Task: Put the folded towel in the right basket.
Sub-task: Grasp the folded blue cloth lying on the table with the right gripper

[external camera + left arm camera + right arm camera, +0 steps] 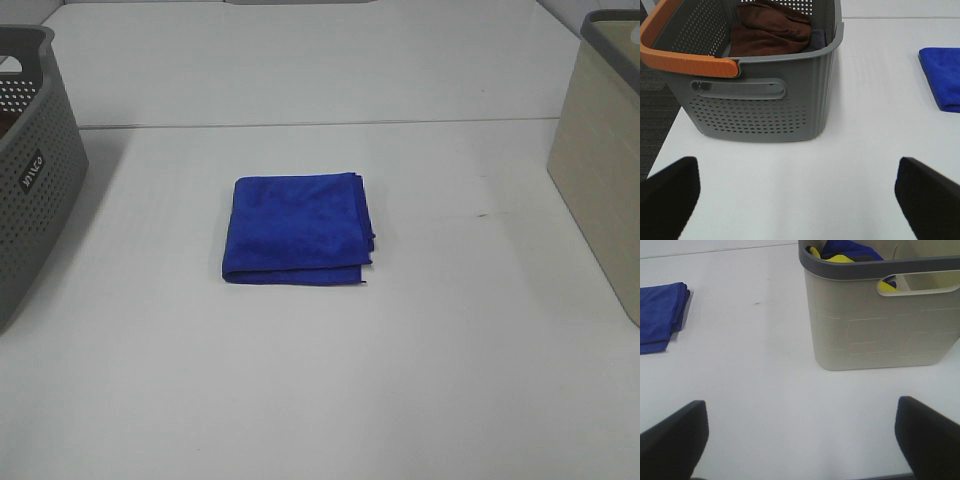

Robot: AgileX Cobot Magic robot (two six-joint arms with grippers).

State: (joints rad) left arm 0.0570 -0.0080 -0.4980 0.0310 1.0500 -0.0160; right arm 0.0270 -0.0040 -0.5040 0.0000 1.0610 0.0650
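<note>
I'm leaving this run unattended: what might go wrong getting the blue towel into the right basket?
1. The blue towel lies folded in layers; the open right hand may pinch only the top layer and unfold it.
2. The beige basket has tall walls; a low carry could drag the towel against its rim.
3. Cloths already lie inside, so the towel may sit high.

Grey perforated basket (765, 117) at left, brown cloth (772, 30) inside, orange handle (690, 62), white table (330, 380)

Seemingly a lab workbench: plain white tabletop (320, 400), grey basket (35, 190), beige basket (600, 190), dark carpet (650, 115) below
</note>
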